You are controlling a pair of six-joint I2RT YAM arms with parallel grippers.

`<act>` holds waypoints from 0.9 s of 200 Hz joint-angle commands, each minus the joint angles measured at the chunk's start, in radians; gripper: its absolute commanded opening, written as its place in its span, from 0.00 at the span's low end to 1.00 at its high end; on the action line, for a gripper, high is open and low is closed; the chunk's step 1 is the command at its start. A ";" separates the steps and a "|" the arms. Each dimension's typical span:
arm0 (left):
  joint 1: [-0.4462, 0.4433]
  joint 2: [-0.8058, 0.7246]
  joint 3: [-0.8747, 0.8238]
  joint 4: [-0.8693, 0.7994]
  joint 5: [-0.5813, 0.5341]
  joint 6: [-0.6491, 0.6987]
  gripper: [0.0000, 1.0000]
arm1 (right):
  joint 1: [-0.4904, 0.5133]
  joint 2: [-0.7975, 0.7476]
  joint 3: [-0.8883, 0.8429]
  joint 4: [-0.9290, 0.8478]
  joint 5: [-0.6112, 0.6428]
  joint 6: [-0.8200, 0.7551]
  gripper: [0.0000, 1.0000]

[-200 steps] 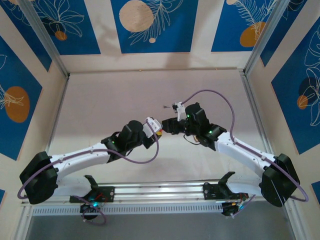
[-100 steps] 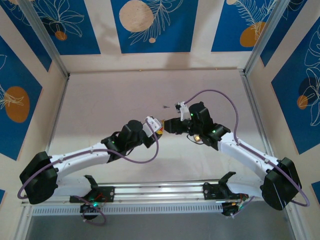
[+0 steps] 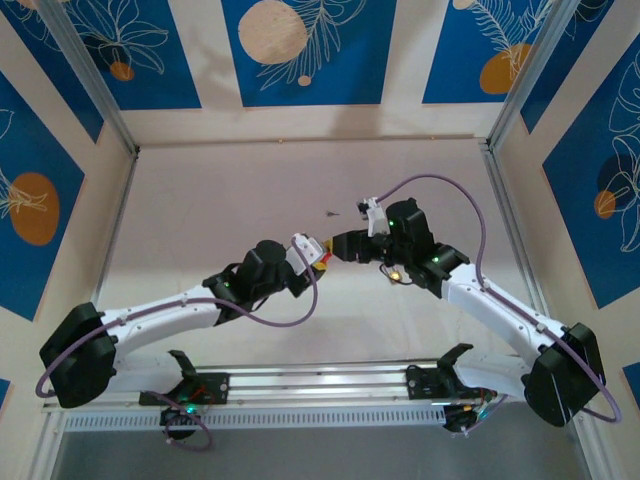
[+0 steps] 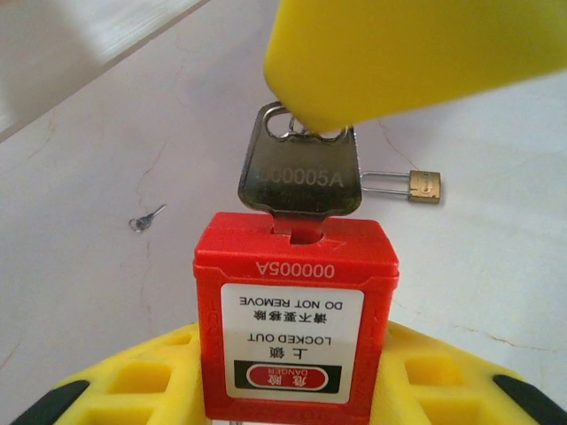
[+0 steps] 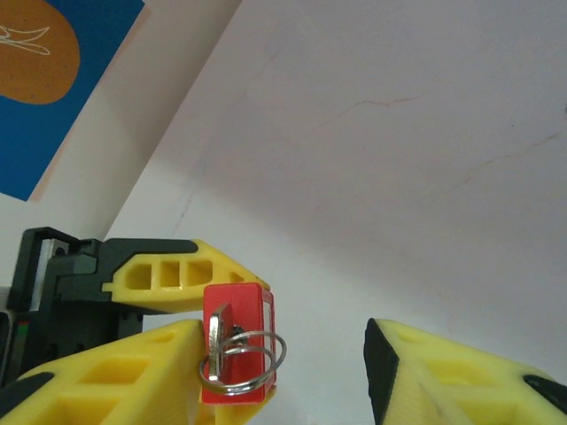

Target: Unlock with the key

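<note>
A red padlock (image 4: 297, 310) with a white "LOCKED OUT" label sits upright between the yellow fingers of my left gripper (image 4: 292, 382), which is shut on its body. A steel key (image 4: 299, 177) stands in the slot on its top, with a wire ring (image 5: 257, 359) through its head. My right gripper (image 5: 285, 354) is open around the key. One of its fingers (image 5: 133, 372) lies against the key's flat side, and the other stands well apart. From above, the two grippers meet at mid-table, left (image 3: 310, 260) and right (image 3: 342, 246).
A small brass padlock (image 4: 423, 185) lies on the white table beyond the key, and a tiny metal piece (image 4: 146, 219) lies to the left. Blue patterned walls (image 3: 300, 50) close off the table's back and sides.
My right gripper's jaws have spread apart and let go of the key, and its arm has drawn a little to the right. The left arm and the red padlock have stayed put.
</note>
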 commanded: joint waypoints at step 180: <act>0.002 0.057 0.204 -0.234 -0.064 0.148 0.33 | -0.171 -0.105 -0.058 -0.025 -0.074 0.052 0.55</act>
